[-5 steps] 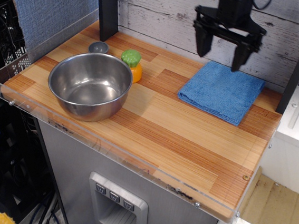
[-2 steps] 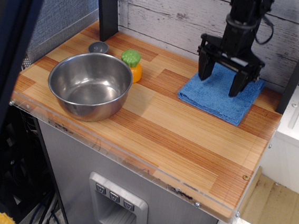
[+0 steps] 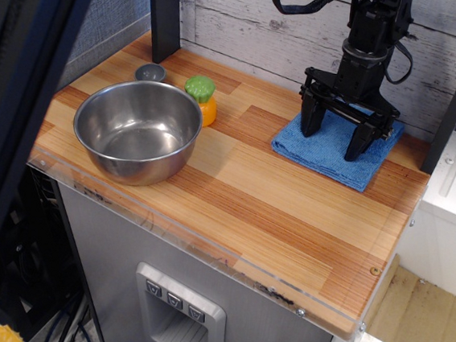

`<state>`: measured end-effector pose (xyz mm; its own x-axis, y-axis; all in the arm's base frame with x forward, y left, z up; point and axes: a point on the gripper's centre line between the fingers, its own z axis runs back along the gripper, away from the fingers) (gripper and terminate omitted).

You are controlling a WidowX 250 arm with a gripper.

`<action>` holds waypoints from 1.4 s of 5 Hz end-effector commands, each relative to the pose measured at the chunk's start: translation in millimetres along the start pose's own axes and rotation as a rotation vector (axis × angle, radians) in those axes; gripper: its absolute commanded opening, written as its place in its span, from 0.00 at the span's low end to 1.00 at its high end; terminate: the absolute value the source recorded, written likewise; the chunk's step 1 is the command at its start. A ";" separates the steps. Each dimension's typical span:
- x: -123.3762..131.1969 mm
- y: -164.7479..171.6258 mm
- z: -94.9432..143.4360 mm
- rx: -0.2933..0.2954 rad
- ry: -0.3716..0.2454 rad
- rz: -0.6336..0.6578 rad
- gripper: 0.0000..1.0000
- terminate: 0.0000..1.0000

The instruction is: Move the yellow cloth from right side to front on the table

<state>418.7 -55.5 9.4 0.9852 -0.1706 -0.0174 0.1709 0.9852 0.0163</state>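
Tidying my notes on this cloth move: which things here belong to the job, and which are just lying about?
Job:
blue cloth
table
tool, open over the cloth

Lying about:
steel bowl
orange toy with green top
small dark cup

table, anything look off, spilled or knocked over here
Nothing spilled or toppled. The steel bowl sits upright and empty, and the blue cloth lies flat and folded under the open pincer. One oddity: the task names a yellow cloth, but the only cloth here is blue.
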 end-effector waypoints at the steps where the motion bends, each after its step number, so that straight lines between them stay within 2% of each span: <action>1: -25.4 -8.7 -4.1 -0.035 0.067 0.024 1.00 0.00; 2: -52.1 -11.7 0.8 -0.036 0.135 0.027 1.00 0.00; 5: -120.6 -15.1 19.6 -0.014 0.210 0.013 1.00 0.00; 6: -134.5 -20.5 21.4 0.007 0.226 -0.011 1.00 0.00; 7: -124.7 -24.0 33.0 0.010 0.147 -0.034 1.00 0.00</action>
<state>290.4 -55.5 28.7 0.9581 -0.1916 -0.2130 0.2002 0.9796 0.0196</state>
